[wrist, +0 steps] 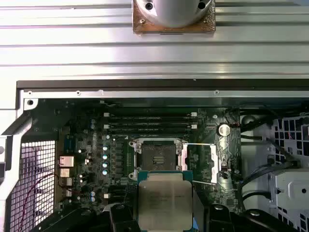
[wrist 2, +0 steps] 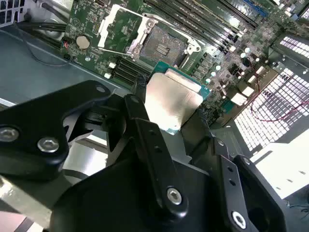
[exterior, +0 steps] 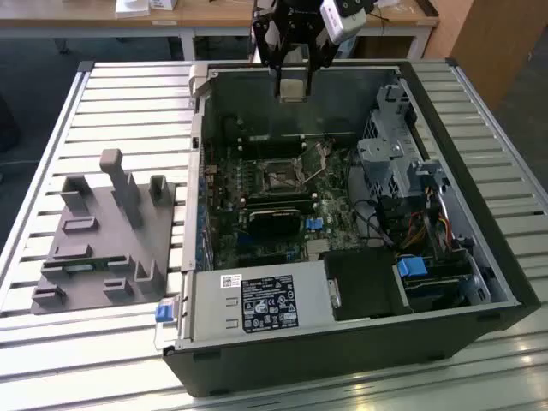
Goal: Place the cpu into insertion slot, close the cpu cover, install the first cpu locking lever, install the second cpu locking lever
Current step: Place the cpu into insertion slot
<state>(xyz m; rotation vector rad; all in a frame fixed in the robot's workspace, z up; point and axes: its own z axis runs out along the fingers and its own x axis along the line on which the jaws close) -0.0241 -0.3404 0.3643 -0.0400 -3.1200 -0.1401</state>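
Fingers (wrist 2: 147, 135) clamped on the cpu (wrist 2: 174, 99), gripping two opposite edges, silver lid facing the wrist cameras. In the exterior view the cpu (exterior: 291, 88) hangs over the far end of the open PC case (exterior: 342, 364), clear of the motherboard (exterior: 257, 248). Insertion slot (wrist: 158, 155) is bare: dark centre exposed, nothing seated. Cpu cover (wrist: 203, 162) is swung open to one side of the slot (one edge right at the socket rim). In the first wrist view the cpu appears just beside the slot, not over it. Memory slots (wrist: 149, 123) run along the slot's opposite side. Case sits on the slatted worktop (exterior: 128, 94). Grey fixture block (exterior: 103, 231) is at the exterior view's left, just beside the case.
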